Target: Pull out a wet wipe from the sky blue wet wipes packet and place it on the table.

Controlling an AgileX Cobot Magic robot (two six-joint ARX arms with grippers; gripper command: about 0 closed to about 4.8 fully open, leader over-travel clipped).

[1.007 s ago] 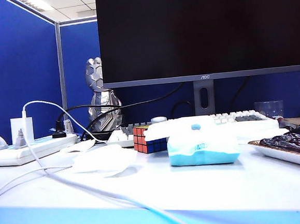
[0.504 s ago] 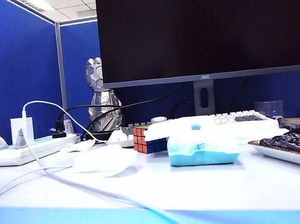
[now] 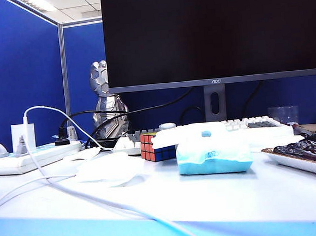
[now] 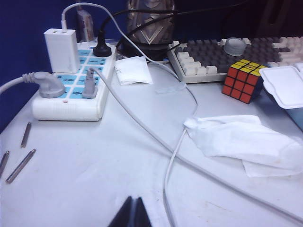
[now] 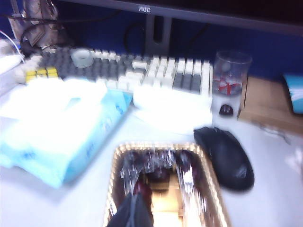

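Exterior view: the wet wipe [image 3: 110, 169] is seen lying crumpled on the counter [image 3: 219, 200] just beside the sky blue wet wipes packet [image 3: 213, 154], so the task is judged finished, with the left gripper [image 4: 134, 213] and right gripper [image 5: 134, 211] pinched closed, nothing grasped.

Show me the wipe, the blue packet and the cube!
wipe [image 4: 246, 142], left wrist view, middle of the crumpled sheet.
packet [image 3: 213, 160], exterior view, blue front face.
cube [image 4: 244, 81], left wrist view, red front face.
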